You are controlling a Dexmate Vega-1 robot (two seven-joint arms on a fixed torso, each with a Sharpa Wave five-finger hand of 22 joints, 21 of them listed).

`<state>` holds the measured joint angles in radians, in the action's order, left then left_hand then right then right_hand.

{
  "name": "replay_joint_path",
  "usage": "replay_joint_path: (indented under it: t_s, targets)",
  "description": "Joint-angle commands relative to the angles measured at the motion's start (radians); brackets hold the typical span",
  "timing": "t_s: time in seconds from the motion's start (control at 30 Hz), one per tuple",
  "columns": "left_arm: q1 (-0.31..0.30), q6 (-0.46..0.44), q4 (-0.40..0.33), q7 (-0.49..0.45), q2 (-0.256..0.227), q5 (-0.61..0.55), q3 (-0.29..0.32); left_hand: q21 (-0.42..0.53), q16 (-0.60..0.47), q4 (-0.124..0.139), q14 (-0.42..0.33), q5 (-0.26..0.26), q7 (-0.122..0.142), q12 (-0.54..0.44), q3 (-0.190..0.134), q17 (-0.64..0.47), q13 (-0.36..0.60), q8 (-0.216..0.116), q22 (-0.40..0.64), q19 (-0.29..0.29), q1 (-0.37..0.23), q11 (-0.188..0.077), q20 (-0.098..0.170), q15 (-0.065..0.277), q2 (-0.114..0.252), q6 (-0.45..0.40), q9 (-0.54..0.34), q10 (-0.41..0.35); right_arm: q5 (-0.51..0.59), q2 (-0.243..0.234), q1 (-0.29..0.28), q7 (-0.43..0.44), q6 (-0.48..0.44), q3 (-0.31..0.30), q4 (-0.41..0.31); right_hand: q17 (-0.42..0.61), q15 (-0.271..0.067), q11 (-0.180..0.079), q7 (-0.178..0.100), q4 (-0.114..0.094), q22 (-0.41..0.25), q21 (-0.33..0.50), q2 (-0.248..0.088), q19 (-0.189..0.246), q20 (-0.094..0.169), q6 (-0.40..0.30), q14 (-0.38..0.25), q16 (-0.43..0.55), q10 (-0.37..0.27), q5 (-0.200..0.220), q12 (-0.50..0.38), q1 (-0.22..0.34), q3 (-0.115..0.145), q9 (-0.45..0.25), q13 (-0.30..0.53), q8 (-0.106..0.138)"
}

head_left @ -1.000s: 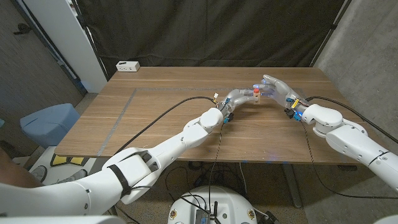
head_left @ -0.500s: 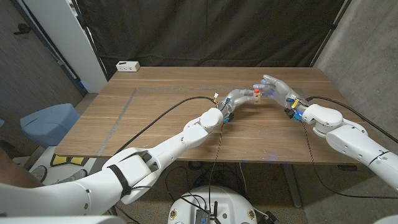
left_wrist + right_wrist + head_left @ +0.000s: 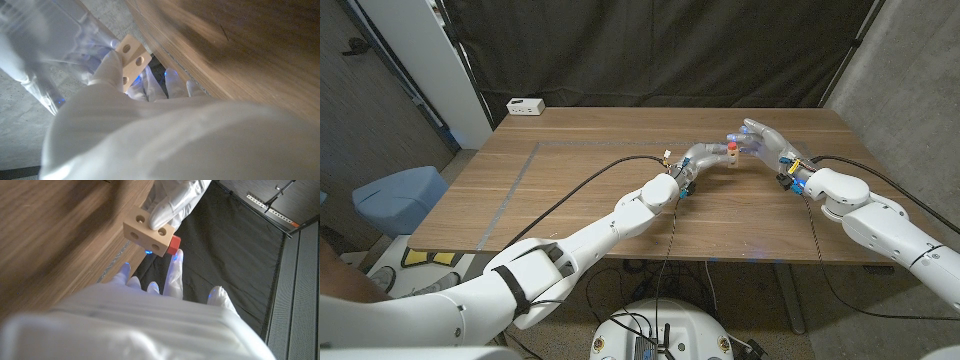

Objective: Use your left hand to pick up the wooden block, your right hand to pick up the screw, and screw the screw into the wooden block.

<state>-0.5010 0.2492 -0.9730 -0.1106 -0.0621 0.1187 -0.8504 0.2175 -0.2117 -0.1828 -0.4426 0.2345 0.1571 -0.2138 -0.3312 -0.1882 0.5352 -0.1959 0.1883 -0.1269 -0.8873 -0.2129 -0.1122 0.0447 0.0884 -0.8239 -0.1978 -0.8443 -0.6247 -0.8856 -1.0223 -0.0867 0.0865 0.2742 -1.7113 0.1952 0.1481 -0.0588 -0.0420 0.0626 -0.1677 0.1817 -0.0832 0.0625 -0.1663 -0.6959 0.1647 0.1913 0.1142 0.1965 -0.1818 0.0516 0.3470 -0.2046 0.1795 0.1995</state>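
Wooden block (image 3: 730, 156) held off the worktop (image 3: 570, 190) by the left robot hand (image 3: 700, 158), over the far right-centre of the surface. Pinched between fingers in the right wrist view (image 3: 149, 232), one fingertip pressed on its upper face. Pale, oblong, with round holes in its side faces; three holes visible in the left wrist view (image 3: 131, 59). Long axis roughly upright in the head view.

Screw (image 3: 731, 145) with red head seated at the block's upper end, shank hidden, so apparently in line with the block's long axis; red head at one end of the block in the right wrist view (image 3: 173, 244).

Right robot hand (image 3: 767, 143) just beside the block, one fingertip (image 3: 176, 265) close under the red head. Contact or grip on the screw: cannot tell.

White box (image 3: 526, 106) at the far left corner of the worktop.
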Motion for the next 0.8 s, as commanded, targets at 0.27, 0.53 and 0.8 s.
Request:
replay_joint_path:
  t_s: [0.27,0.53,0.8]
  targets:
    - [-0.003,-0.001,-0.006,-0.004,-0.003,-0.002,0.001,0.002,-0.005,0.027,-0.007,0.004,-0.006,-0.008,-0.037,-0.002,0.006,-0.005,0.003,0.001,-0.002,-0.001,0.005,0.046,0.007,-0.013,-0.004,-0.009,0.002,0.005,0.013,-0.002,-0.009,0.006,0.012,0.001,0.003,0.003,-0.005,-0.003,-0.003,0.007,-0.004,-0.002,-0.004,0.014,0.073,0.006,0.006,0.008,-0.006,0.002,0.005,-0.003,0.001,-0.003]
    - [0.004,0.005,0.012,-0.004,0.006,-0.002,0.001,0.002,-0.005,0.027,-0.006,0.003,-0.007,-0.008,-0.037,-0.003,0.006,-0.005,0.003,0.001,-0.002,-0.001,0.005,0.047,0.007,-0.013,-0.004,-0.009,-0.002,0.006,0.032,-0.021,-0.019,0.016,0.030,0.001,0.004,0.004,-0.007,-0.004,-0.003,0.006,-0.001,-0.004,-0.004,0.018,0.075,0.006,0.008,0.008,-0.005,0.000,0.004,-0.003,0.001,-0.004]
    - [0.017,0.017,0.042,0.003,0.018,0.002,-0.001,0.002,-0.005,0.027,-0.006,0.003,-0.005,-0.008,-0.036,-0.003,0.006,-0.005,0.003,0.001,-0.002,-0.001,0.005,0.047,0.006,-0.014,-0.004,-0.008,-0.006,0.008,0.046,-0.030,-0.033,0.024,0.039,0.002,0.003,0.005,-0.002,-0.005,-0.004,0.006,0.001,-0.007,-0.007,0.011,0.077,0.006,0.007,0.008,-0.006,-0.002,0.002,-0.003,0.001,0.000]
